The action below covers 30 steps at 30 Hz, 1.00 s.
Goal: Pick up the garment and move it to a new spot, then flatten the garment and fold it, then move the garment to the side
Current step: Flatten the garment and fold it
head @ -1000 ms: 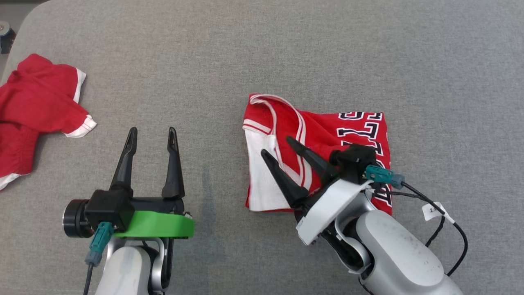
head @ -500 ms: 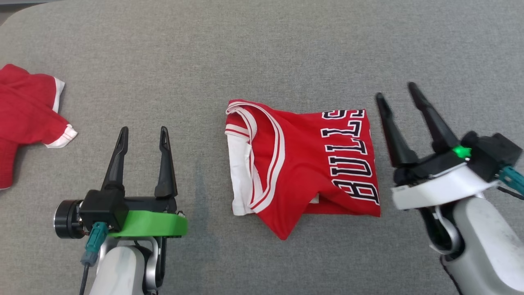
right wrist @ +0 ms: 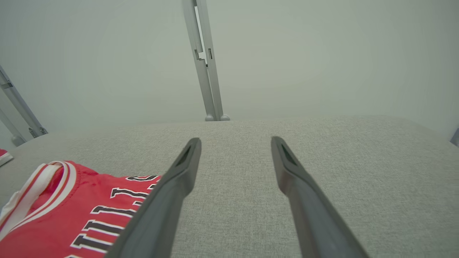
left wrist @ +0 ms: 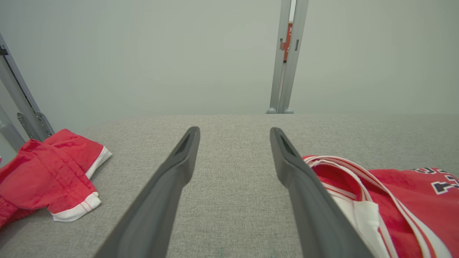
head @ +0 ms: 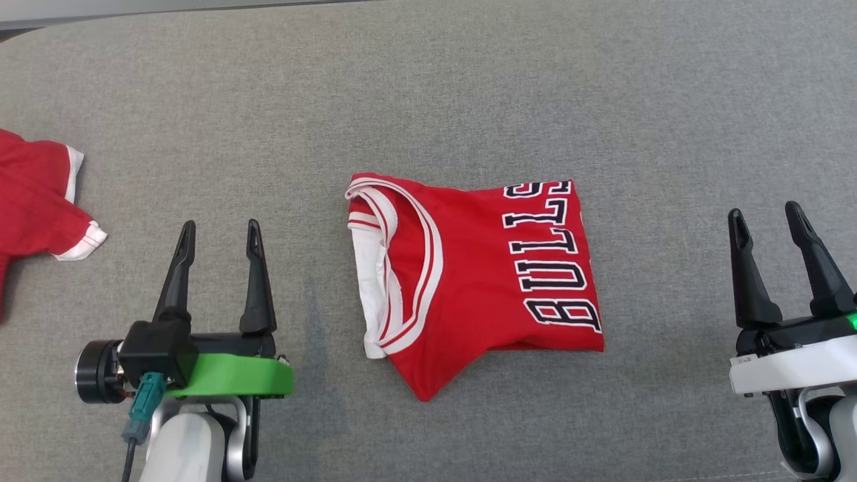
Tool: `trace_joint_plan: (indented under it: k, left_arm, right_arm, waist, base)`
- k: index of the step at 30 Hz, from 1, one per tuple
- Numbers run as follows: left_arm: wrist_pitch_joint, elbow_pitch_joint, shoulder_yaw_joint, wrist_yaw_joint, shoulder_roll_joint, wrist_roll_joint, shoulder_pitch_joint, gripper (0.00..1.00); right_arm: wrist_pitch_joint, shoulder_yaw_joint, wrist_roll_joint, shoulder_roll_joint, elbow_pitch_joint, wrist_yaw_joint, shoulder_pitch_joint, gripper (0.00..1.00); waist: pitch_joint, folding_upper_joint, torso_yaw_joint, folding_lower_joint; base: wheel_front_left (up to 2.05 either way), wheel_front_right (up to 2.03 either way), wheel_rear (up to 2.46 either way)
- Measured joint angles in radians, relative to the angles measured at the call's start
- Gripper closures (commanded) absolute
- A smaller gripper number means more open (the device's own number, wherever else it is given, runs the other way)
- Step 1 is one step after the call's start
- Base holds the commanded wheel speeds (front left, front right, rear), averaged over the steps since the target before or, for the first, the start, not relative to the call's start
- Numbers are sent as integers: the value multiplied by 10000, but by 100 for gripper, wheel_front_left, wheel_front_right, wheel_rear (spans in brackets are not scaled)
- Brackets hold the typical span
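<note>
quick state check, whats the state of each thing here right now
jersey: folded, lying on the grey surface, not held
red garment: crumpled, at the left edge, untouched
left gripper: open, empty, left of the jersey
right gripper: open, empty, right of the jersey

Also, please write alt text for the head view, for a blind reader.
A folded red jersey lies on a grey surface between the open left gripper and the open right gripper. Another red garment lies at the left edge.

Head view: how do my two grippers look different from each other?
Left gripper: two long dark tapered fingers, black body, bright green bracket, teal cable plug, pale forearm. Right gripper: same dark fingers, white bracket, small green light, pale forearm.
</note>
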Motion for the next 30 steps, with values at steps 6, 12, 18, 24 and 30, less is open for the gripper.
trace_joint_plan:
  k: [6, 12, 18, 24, 30]
  left_arm:
    - [-2, 63, -10, 4, 10, 13, 37, 0]
    - [-2, 272, -4, 33, 84, 48, 543, 0]
    - [31, 623, -84, -13, 198, -42, 1113, 0]
    - [81, 813, -159, -69, 228, -138, 1447, 0]
    - [155, 886, -161, -86, 284, -270, 1545, 0]
  right_arm:
    - [90, -40, -27, 109, -117, 0, 87, 0]
    - [284, 13, -134, 163, -58, 0, 506, 0]
    - [531, 29, -207, 313, 4, 0, 1064, 0]
    - [780, -44, -286, 481, -29, 0, 1608, 0]
    - [874, -146, -372, 617, -257, 0, 1911, 0]
  waist:
    - [-110, 0, -45, 0]
    - [-573, 0, -78, 0]
    - [-1269, 0, -111, 0]
    - [-1931, 0, -132, 0]
    - [-2351, 0, -185, 0]
  base:
    - [0, 0, 0]
    - [0, 0, 0]
    - [0, 0, 0]
    - [0, 0, 0]
    - [0, 0, 0]
